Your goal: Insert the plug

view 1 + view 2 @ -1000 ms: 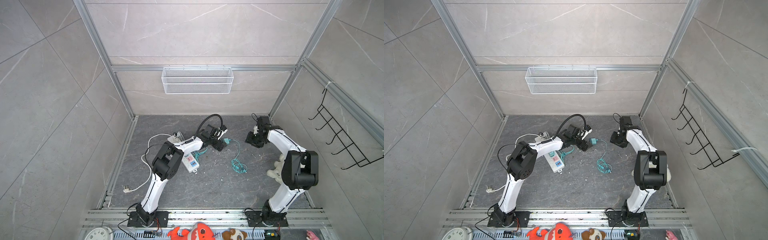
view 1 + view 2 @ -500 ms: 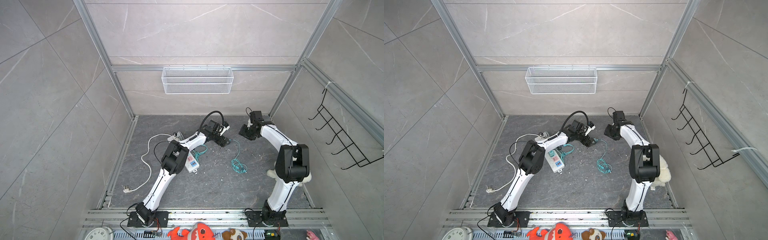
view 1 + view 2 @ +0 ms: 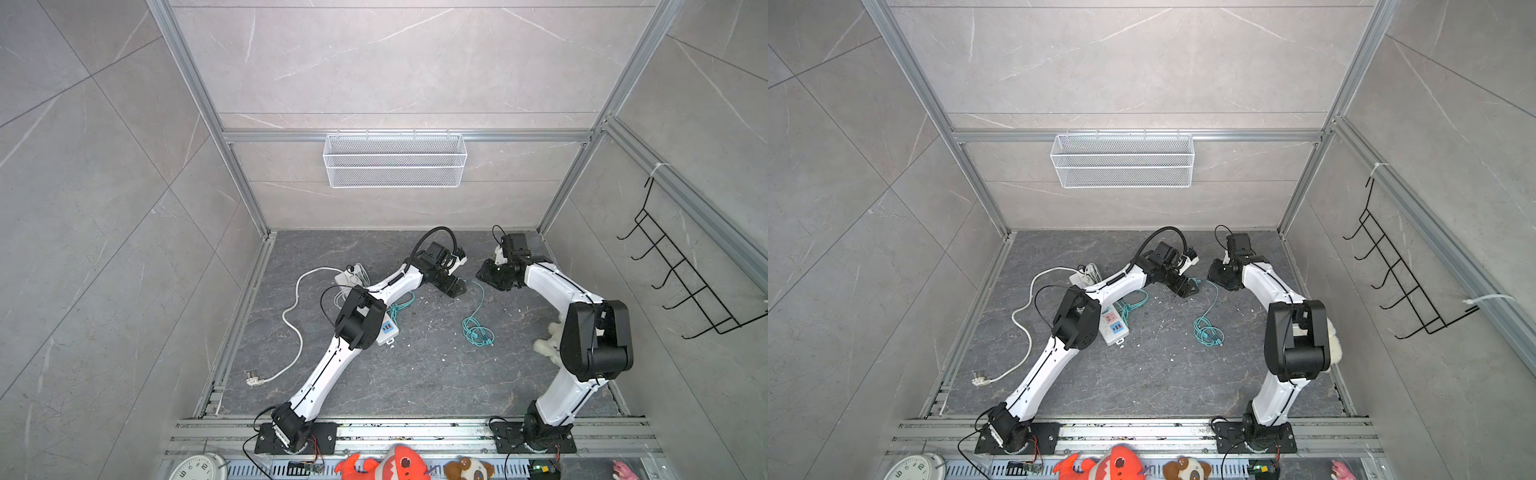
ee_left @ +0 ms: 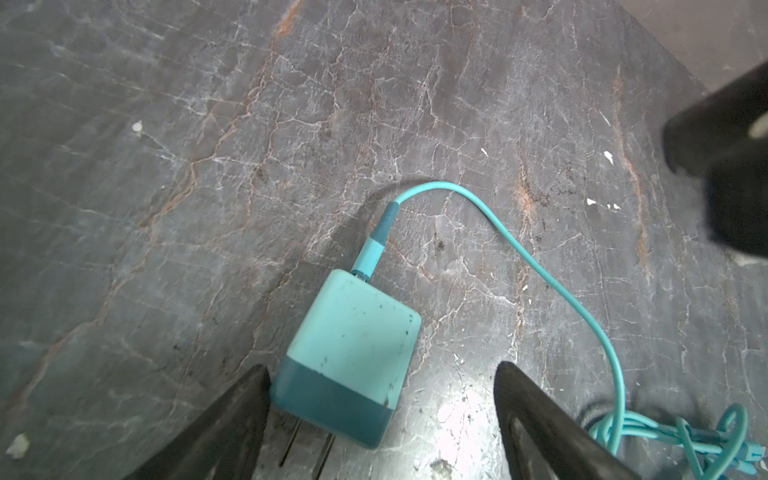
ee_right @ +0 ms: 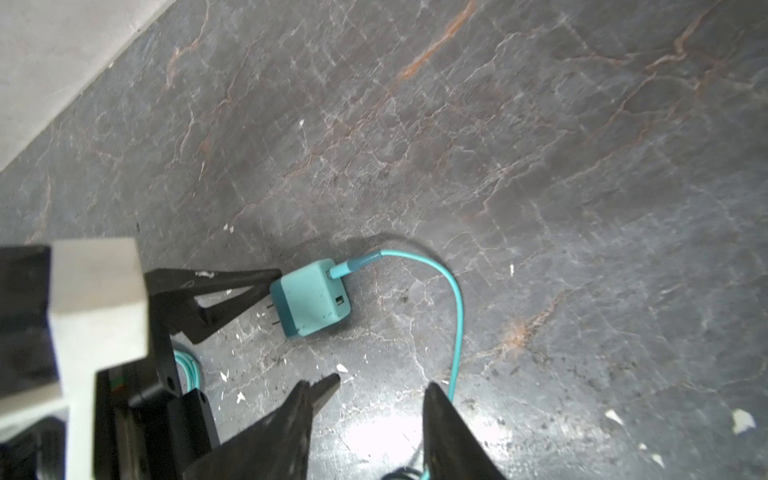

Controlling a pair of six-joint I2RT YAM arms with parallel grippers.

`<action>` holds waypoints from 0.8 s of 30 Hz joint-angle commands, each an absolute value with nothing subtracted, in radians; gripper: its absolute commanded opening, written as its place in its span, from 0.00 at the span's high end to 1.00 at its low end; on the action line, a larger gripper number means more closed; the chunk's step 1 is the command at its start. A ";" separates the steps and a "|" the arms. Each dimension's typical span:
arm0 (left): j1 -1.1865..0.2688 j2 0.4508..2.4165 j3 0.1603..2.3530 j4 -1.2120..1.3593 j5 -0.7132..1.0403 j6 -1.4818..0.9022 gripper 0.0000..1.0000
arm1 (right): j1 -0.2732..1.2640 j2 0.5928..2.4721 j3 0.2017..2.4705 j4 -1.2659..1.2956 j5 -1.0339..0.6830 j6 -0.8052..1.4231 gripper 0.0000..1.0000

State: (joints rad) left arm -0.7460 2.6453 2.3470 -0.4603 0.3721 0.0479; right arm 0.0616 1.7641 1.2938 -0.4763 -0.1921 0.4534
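Note:
The plug [image 4: 353,353] is a teal charger cube with two metal prongs, lying flat on the dark marble floor [image 4: 208,166] and trailing a teal cable [image 4: 561,291]. My left gripper [image 4: 382,365] stands open astride it, one finger touching its dark end and the other well clear. In the right wrist view the plug [image 5: 311,303] lies between those left fingers [image 5: 249,278]. My right gripper [image 5: 369,384] hovers open and empty just beside it, the cable passing one fingertip. In both top views the left gripper [image 3: 457,289] [image 3: 1190,289] and the right gripper [image 3: 484,272] [image 3: 1214,272] nearly meet. A white power strip [image 3: 386,328] lies partly under my left arm.
The teal cable ends in a coiled bundle [image 3: 478,332] mid-floor. A white cord [image 3: 291,324] runs from the strip to a loose plug head [image 3: 253,379] at the left. A white plush toy [image 3: 548,340] sits by my right arm. A wire basket [image 3: 395,160] hangs on the back wall.
My left gripper has reached farther right over the plug and its jaws have narrowed slightly. My right gripper has shifted left toward it. The plug has stayed on the floor.

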 commanded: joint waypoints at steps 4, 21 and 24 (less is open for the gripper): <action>-0.748 2.643 2.355 -0.441 0.319 0.009 0.10 | 0.062 1.708 1.249 -0.452 -0.221 0.408 0.55; -0.838 2.693 2.457 -0.618 0.390 0.109 0.14 | 0.028 1.627 1.194 -0.446 -0.273 0.383 0.54; -0.839 2.671 2.406 -0.584 0.372 0.111 0.16 | 0.028 1.612 1.181 -0.448 -0.275 0.383 0.54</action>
State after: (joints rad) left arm -0.8425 2.7110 2.4516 -0.5339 0.3576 0.0902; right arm 0.0257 1.6466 1.2011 -0.4461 -0.2592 0.3992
